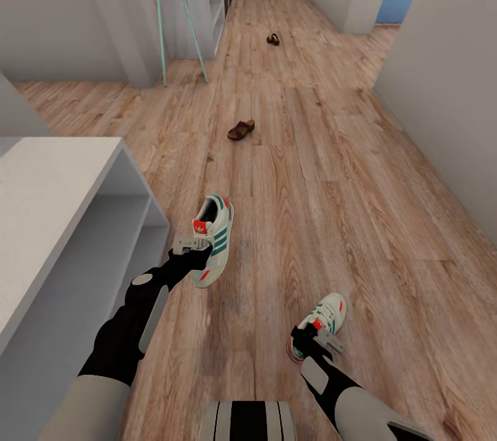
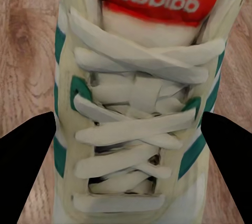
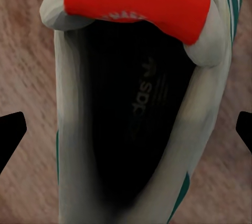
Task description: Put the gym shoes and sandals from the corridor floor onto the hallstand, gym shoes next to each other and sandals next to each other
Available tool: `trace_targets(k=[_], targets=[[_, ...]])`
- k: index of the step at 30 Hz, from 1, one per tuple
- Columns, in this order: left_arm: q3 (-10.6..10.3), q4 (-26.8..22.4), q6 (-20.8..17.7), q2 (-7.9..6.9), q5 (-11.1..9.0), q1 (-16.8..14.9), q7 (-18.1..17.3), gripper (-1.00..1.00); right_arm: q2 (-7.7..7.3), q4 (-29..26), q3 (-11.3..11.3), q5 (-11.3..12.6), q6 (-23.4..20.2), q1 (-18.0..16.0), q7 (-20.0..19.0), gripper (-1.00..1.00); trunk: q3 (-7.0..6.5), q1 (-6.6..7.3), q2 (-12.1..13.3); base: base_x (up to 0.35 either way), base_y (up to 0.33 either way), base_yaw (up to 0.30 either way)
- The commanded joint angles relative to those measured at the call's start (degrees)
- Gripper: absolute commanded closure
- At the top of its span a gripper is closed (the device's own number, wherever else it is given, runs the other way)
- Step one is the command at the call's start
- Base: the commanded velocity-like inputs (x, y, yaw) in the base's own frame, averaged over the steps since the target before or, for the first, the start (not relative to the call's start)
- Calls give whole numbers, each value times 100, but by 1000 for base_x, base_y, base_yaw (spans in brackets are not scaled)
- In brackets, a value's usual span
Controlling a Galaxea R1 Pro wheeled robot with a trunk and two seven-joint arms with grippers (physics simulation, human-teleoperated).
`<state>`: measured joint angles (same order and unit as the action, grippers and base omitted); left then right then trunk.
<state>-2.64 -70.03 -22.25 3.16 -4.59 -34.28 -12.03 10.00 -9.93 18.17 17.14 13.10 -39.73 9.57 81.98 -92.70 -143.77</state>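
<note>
I have the left gripper [image 1: 197,248] pinching one gym shoe [image 1: 215,239] across its laces, its fingers [image 2: 29,161] tight on both sides, just off the hallstand [image 1: 62,220]. The right gripper [image 1: 314,341] straddles the other gym shoe [image 1: 323,327], fingers spread wide of it. Both sandals [image 1: 241,130] lie well up the corridor floor [image 1: 359,185]. A tilted shoe could slip out mid-swing.

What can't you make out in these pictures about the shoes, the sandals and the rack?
- Far sandal, head view: too small for detail.
- Hallstand, head view: cut off by the left edge; shelf contents unseen.
- Right gym shoe, head view: partly covered by the right gripper.
- Left gripper, left wrist view: finger bases cut off; contact with the left gym shoe unclear.
</note>
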Motion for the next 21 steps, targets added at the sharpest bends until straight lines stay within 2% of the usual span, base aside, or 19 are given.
trace_targets(k=[1, 8, 9, 21], targets=[[0, -1, -2, 0, 0, 0, -1, 100, 0, 0, 0, 0, 0, 0, 0, -100, 0, 0, 0, 0, 0, 4], [0, -7, -5, -6, -5, 0, -1, 100, 0, 0, 2, 0, 0, 0, 1, -100, 2, 0, 0, 0, 0, 2], [0, -8, -5, -7, -6, 0, -1, 100, 0, 0, 2, 0, 0, 0, 1, 100, 2, 0, 0, 0, 0, 0], [0, -18, -7, -8, -7, 0, -2, 100, 0, 0, 10, 3, 0, 0, 1, 100, 2, 0, 0, 0, 0, 0]])
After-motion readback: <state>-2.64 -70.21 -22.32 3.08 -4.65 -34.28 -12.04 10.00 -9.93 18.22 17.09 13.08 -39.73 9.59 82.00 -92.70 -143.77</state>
